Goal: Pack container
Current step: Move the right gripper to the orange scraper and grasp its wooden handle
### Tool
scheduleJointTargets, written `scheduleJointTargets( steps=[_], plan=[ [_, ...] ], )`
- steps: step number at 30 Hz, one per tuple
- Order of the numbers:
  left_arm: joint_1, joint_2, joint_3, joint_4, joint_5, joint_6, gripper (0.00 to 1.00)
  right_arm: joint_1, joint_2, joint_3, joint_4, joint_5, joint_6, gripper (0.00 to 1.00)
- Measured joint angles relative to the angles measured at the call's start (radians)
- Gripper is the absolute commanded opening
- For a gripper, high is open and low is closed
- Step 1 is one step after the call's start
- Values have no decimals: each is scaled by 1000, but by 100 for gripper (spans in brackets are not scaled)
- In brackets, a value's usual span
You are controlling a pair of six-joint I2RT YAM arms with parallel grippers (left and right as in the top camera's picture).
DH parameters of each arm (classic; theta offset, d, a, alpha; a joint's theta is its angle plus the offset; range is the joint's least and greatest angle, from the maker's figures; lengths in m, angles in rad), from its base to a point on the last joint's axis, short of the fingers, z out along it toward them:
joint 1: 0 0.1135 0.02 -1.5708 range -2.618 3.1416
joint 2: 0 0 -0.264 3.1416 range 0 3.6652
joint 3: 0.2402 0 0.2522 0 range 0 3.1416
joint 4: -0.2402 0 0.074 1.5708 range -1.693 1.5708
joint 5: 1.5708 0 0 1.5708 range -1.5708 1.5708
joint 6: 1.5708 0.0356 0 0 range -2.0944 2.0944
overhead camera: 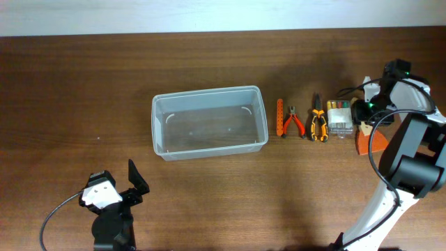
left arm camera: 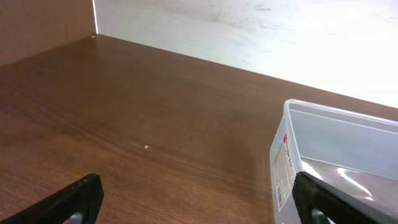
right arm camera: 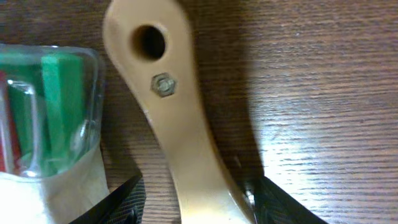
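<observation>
The clear plastic container [overhead camera: 159, 125] stands empty at the table's middle; its near corner with a label shows in the left wrist view [left arm camera: 336, 143]. My left gripper [overhead camera: 122, 183] is open and empty at the front left, short of the container [left arm camera: 199, 199]. My right gripper [overhead camera: 366, 115] is at the far right, low over a tool with a tan handle [right arm camera: 168, 106] that has a hole and a hex nut. Its open jaws [right arm camera: 196, 199] straddle the handle, the left finger apart from it. An orange part of that tool [overhead camera: 371, 141] shows below the gripper.
Right of the container lie an orange strip [overhead camera: 280, 117], red-handled pliers [overhead camera: 293, 123] and yellow-and-black pliers [overhead camera: 318, 124]. A small clear box of coloured bits [overhead camera: 339, 117] sits right beside the handle [right arm camera: 43, 106]. A white wall runs along the table's back edge.
</observation>
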Motion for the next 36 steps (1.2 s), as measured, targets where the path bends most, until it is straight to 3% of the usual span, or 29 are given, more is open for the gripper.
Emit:
scheduleJointTargets(
  steps=[15,36],
  plan=[
    [0,0,0,0,0,0,99,-28,0,0,-14,7,4,57],
    [0,0,0,0,0,0,99,-40,-2,0,-17,15,21,24]
  ],
)
